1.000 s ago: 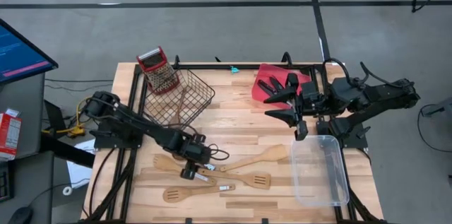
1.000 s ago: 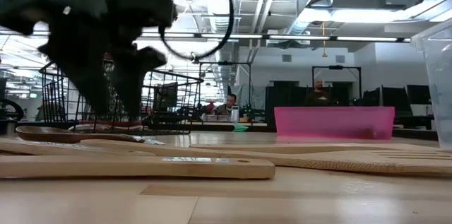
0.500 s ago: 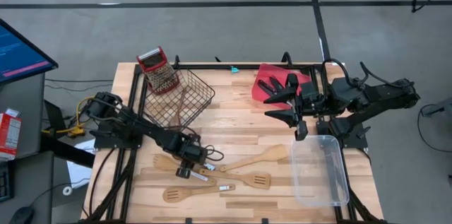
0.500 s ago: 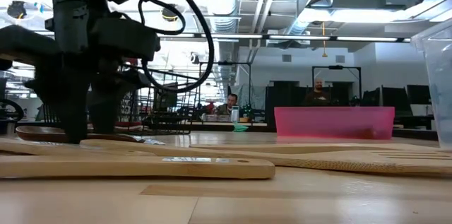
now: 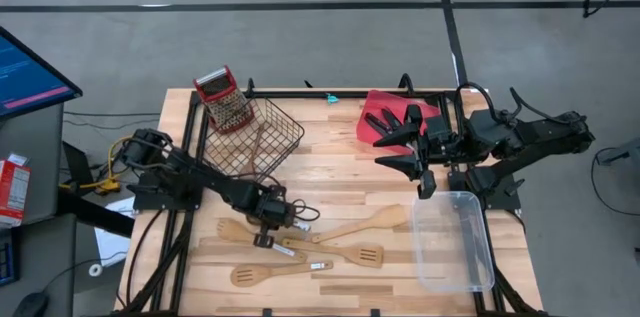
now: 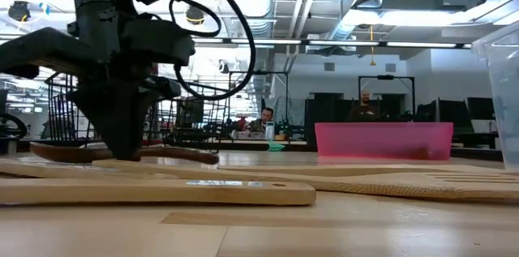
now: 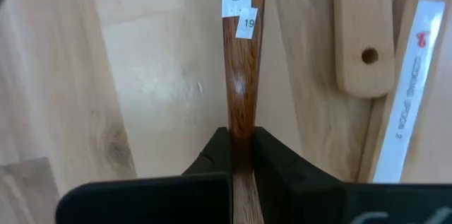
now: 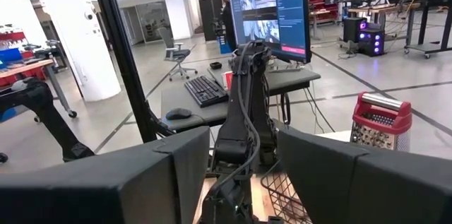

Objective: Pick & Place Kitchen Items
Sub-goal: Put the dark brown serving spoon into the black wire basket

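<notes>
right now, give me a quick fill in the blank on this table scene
1. The left gripper is shut on a brown ____ handle.
2. The grater leans on the wire ____.
3. The right gripper hovers by the ____ tray.
4. The clear bin holds ____.

Missing: spoon; basket; red; nothing
</notes>
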